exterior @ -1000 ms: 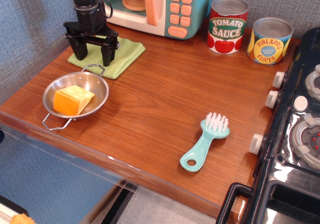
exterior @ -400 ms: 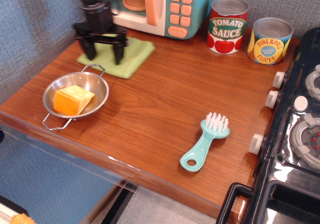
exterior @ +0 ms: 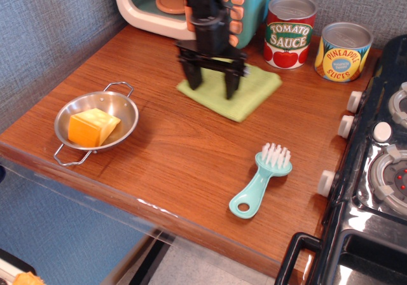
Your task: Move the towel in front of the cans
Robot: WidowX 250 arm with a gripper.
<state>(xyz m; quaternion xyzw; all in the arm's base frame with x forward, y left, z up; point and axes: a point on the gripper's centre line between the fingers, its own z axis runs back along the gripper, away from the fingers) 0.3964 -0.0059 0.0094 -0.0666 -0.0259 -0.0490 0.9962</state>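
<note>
A brown wooden tabletop backs onto grey wall; the black gripper (exterior: 212, 84), fingers spread wide and pressing down, grips nothing, apparently sliding the flat light-green cloth towel (exterior: 245, 93) lying near the rear edge, just left-front of the grey-lidded tin cans (exterior: 317, 40).

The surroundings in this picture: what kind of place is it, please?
Most likely a toy kitchen set: a pastel play microwave stands behind a wooden counter, with a black stove at one side and two toy cans.

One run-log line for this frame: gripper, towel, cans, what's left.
gripper: open, fingers on towel | towel: flat, left-front of tomato sauce can | pineapple can: untouched | left: shift towel further right
</note>
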